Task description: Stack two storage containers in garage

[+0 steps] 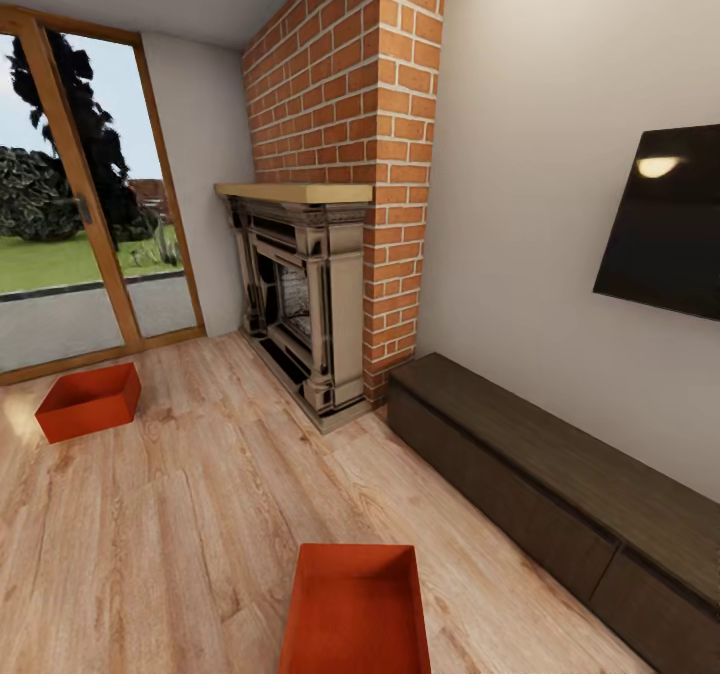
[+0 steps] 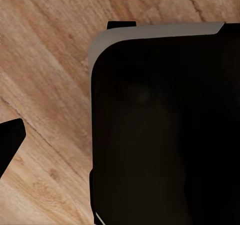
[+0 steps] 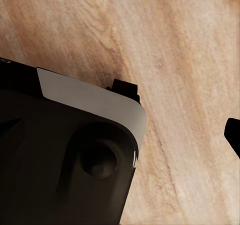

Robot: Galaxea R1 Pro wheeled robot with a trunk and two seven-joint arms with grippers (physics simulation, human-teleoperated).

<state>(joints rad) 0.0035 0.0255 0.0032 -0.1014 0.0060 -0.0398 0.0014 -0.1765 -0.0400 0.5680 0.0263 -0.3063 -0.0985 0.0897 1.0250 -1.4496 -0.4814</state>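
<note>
In front of us we see a tall chimney of red brick [image 1: 350, 104] that goes up to the ceiling. At its foot stands a greyish-beige stone fireplace [image 1: 300, 304], and a light wooden mantel [image 1: 295, 192] lies across the top of it. At the left there is a big glass door with a wooden frame [image 1: 90, 224]; through it we see grass, dark trees and a pale sky. On the plain white wall at the right hangs a black television [image 1: 665, 224], in which a lamp reflects. Under the television a long, low cabinet of dark wood [image 1: 560, 484] stands against the wall, beside the brick.
</note>
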